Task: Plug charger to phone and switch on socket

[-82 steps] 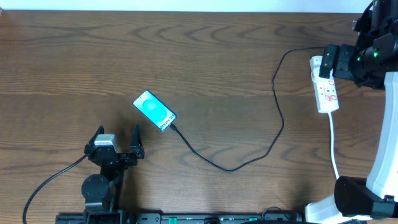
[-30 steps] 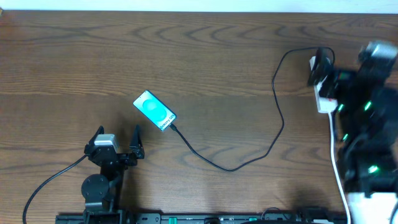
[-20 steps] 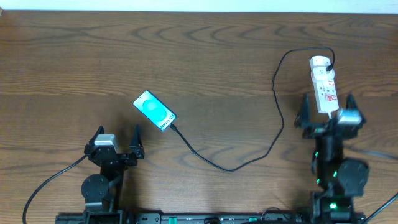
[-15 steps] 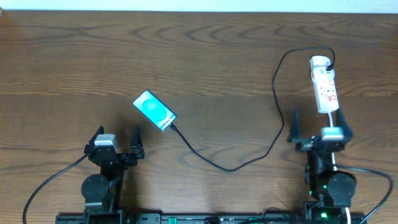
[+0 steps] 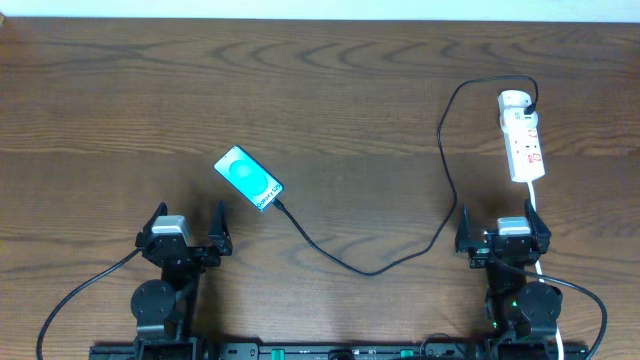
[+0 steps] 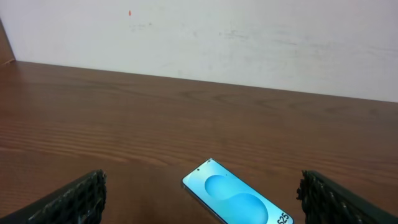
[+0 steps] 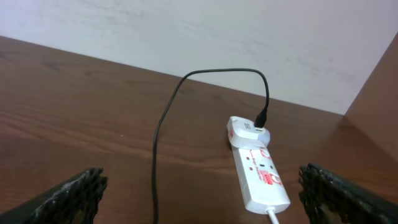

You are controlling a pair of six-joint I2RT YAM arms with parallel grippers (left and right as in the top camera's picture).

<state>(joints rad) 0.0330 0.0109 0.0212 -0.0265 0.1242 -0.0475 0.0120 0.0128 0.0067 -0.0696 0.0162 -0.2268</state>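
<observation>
Socket (image 5: 523, 140) lies straight ahead of right gripper (image 5: 503, 228), long axis running away from it, left gripper (image 5: 186, 224) well apart by phone (image 5: 249, 178); both claws spread wide, empty.

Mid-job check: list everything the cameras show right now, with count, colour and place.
phone: one, cyan screen with black edges, flat, left of centre.
socket: one, white strip with red markings, far right.
adapter: one, white, on the socket's far end.
charger: one, thin black cable, looping from the phone's near end to the adapter.
cord: one, white, leaving the socket's near end.
table: one, dark brown wood.
wall: one, white, behind the table.
left tool: one, black, open, empty, near edge, left.
right tool: one, black, open, empty, near edge, right.
</observation>
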